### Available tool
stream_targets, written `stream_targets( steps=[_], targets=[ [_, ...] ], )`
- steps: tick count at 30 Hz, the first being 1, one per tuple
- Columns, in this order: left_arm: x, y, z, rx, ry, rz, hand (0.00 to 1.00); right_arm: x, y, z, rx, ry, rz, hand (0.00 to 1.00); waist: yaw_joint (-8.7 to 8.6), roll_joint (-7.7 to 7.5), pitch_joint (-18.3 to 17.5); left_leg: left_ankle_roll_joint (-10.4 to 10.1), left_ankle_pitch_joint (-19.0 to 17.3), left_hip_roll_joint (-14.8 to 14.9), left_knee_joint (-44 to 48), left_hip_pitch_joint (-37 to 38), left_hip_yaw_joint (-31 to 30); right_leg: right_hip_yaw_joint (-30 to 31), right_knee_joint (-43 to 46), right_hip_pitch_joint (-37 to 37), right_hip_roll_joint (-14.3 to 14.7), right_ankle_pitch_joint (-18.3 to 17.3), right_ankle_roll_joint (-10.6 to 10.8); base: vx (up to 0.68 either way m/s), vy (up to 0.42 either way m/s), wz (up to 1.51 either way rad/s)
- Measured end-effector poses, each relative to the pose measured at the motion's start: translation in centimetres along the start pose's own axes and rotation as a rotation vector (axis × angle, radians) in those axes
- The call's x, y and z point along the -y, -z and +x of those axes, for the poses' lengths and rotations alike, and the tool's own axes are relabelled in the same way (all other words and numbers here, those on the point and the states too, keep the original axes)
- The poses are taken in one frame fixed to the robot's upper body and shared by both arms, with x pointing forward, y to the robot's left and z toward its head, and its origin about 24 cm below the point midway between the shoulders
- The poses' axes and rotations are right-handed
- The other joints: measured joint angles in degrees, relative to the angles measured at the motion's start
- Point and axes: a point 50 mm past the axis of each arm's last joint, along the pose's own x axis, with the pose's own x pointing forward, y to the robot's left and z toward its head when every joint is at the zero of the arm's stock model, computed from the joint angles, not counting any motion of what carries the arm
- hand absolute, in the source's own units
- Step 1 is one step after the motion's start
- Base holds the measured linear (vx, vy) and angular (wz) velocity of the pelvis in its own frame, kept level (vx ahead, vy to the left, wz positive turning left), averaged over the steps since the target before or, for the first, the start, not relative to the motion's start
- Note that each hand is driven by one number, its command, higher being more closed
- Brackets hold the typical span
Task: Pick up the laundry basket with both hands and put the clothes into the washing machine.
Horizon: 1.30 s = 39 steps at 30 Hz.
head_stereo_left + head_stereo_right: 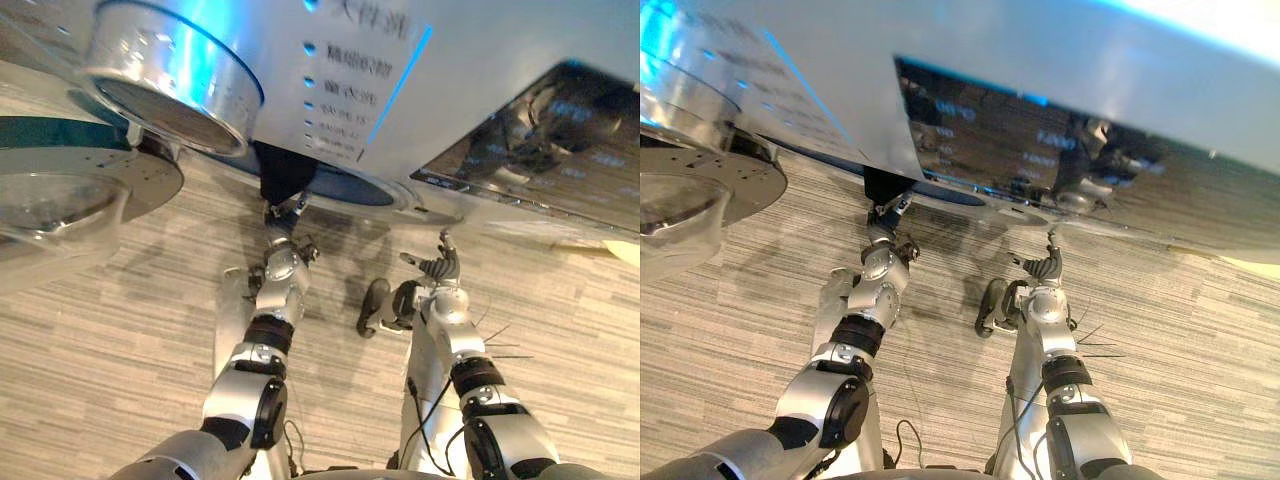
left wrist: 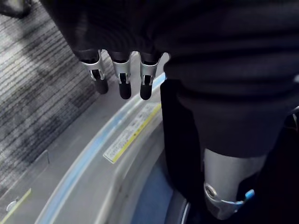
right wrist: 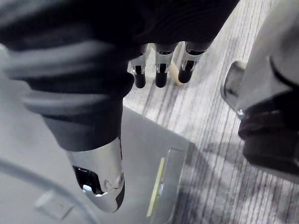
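Nearest me, the right hand (image 1: 440, 268) hangs over the striped floor (image 1: 120, 330), short of the machine. Its fingers (image 3: 161, 72) are straight and side by side, the thumb apart, with nothing in them. Further on, the left hand (image 2: 122, 70) is up at the mouth of the washing machine (image 1: 480, 80). Its fingers (image 2: 145, 79) are straight too and close together, their tips just above the pale rim (image 2: 93, 177) of the opening, with a yellow-edged sticker (image 2: 133, 133) right below them. The thumb stands apart on the drum side, and a dark strip (image 2: 180, 140) runs down just beside it into the opening. That strip is a garment, not shadow, but the drum past the thumb is too dark to show any other clothes. Neither hand has a basket or cloth clasped. My worry is that the cloth lies across the rim rather than well inside. With the fingers this loose it could slide back out onto the floor. It could also get caught in the seal once the door (image 1: 90, 190), open wide off to the side of the fingers, is shut. The tips are so near the rim that a small dip of the arm would knock them against it. The right hand is also too far off to catch anything that drops.
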Motion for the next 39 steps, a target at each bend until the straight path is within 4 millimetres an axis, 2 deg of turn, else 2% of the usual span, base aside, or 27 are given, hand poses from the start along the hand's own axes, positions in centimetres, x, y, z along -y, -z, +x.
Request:
stream_targets(
  steps=[7, 9, 13, 15, 20, 27, 29, 32, 33, 34, 35, 36, 39],
  targets=[
    [-1.0, -1.1, 0.7, 0.032, -0.023, 0.049, 1.00, 0.0, -0.8, -0.1, 0.044, 0.002, 0.032, 0.00, -0.54, -0.04, 0.0, 0.4, -0.2, 0.0, 1.0, -1.5, -0.1, 0.4, 0.5, -1.4, -0.1, 0.5, -0.6, 0.03, -0.014, -0.01],
    [-0.5, -1.5, 0.5, 0.062, -0.010, 0.075, 1.00, 0.2, -0.9, -0.2, 0.054, 0.004, 0.035, 0.00, -0.39, -0.04, 0.0, 0.4, -0.2, 0.0, 1.0, -1.5, -0.1, 0.4, 0.6, -1.4, -0.2, 0.5, -0.6, 0.04, -0.032, 0.02],
    [1.3, -3.7, -0.4, 0.192, 0.060, 0.089, 1.00, 0.4, -0.9, -0.8, 0.076, 0.007, 0.038, 0.00, -0.31, -0.04, 0.0, 0.4, -0.2, -0.1, 1.1, -1.3, -0.1, 0.5, 0.9, -1.3, -0.3, 0.5, -0.5, 0.01, -0.042, 0.02],
    [2.4, -4.7, -1.7, 0.286, 0.118, 0.106, 1.00, 0.4, -0.9, -1.0, 0.081, 0.008, 0.036, 0.00, -0.32, -0.04, 0.0, 0.4, -0.2, -0.1, 1.0, -1.1, -0.2, 0.4, 0.9, -1.1, -0.3, 0.5, -0.4, 0.02, -0.055, 0.00],
    [3.6, -5.0, -3.8, 0.394, 0.201, 0.195, 1.00, 0.6, -0.6, -1.4, 0.081, 0.010, 0.028, 0.00, -0.06, -0.03, 0.0, 0.4, -0.2, -0.1, 0.8, -0.5, -0.1, 0.5, 0.8, -0.5, -0.4, 0.4, -0.4, 0.03, -0.042, 0.01],
    [4.8, -6.2, -4.7, 0.488, 0.238, 0.243, 1.00, 0.7, -0.5, -1.5, 0.078, 0.011, 0.025, 0.00, 0.57, 0.00, 0.0, 0.4, -0.2, -0.1, 0.8, -0.3, -0.1, 0.6, 0.9, -0.5, -0.3, 0.5, -0.4, 0.02, -0.038, 0.00],
    [5.4, -7.4, -4.6, 0.543, 0.234, 0.283, 1.00, 0.7, -0.5, -1.5, 0.078, 0.010, 0.023, 0.00, 0.59, 0.00, 0.0, 0.4, -0.2, -0.1, 0.8, -0.3, -0.1, 0.5, 0.9, -0.5, -0.3, 0.5, -0.5, 0.03, -0.041, -0.02],
    [7.0, -11.7, -3.7, 0.713, 0.221, 0.419, 1.00, 0.5, -0.6, -1.5, 0.087, -0.008, 0.009, 0.00, 0.28, 0.00, 0.0, 0.4, -0.1, 0.1, 0.4, -0.3, -0.1, 0.4, 0.1, -0.5, 0.0, 0.9, -0.5, 0.03, -0.038, -0.06],
    [7.6, -14.6, -3.4, 0.827, 0.199, 0.506, 1.00, 0.2, -0.7, -1.6, 0.098, -0.022, 0.010, 0.00, -0.07, 0.00, 0.0, 0.2, 0.0, 0.3, -0.5, -0.5, -0.1, 0.1, -1.1, -0.6, 0.5, 1.3, -0.1, 0.02, -0.033, -0.12],
    [7.8, -15.2, -3.4, 0.850, 0.195, 0.522, 1.00, 0.1, -0.8, -1.6, 0.100, -0.025, 0.010, 0.00, -0.13, 0.00, 0.0, 0.2, 0.0, 0.4, -0.7, -0.5, -0.1, 0.0, -1.5, -0.6, 0.6, 1.4, 0.0, 0.02, -0.031, -0.22],
    [8.1, -17.3, -3.4, 0.936, 0.169, 0.597, 0.00, -0.1, -0.9, -1.6, 0.107, -0.033, 0.014, 0.00, -0.30, 0.00, 0.0, 0.2, 0.2, 0.9, -1.4, -0.8, 0.0, -0.4, -2.7, -0.7, 1.1, 2.3, -0.6, 0.05, -0.015, -0.21],
    [8.6, -19.5, -3.3, 1.019, 0.132, 0.687, 0.00, -0.2, -1.0, -1.7, 0.118, -0.032, 0.022, 0.00, -0.59, 0.01, 0.0, 0.3, 0.6, 1.0, -2.1, -1.2, 0.0, -0.7, -3.8, -0.8, 1.3, 2.8, -0.5, 0.06, -0.018, -0.18],
    [9.2, -21.4, -2.6, 1.074, 0.069, 0.887, 0.00, -0.2, -1.0, -1.7, 0.124, -0.033, 0.028, 0.00, -0.82, 0.02, 0.0, 0.4, 0.7, 1.0, -2.2, -1.3, 0.2, -0.6, -4.0, -0.9, 1.3, 2.9, -0.6, 0.06, -0.017, -0.04]
  ],
)
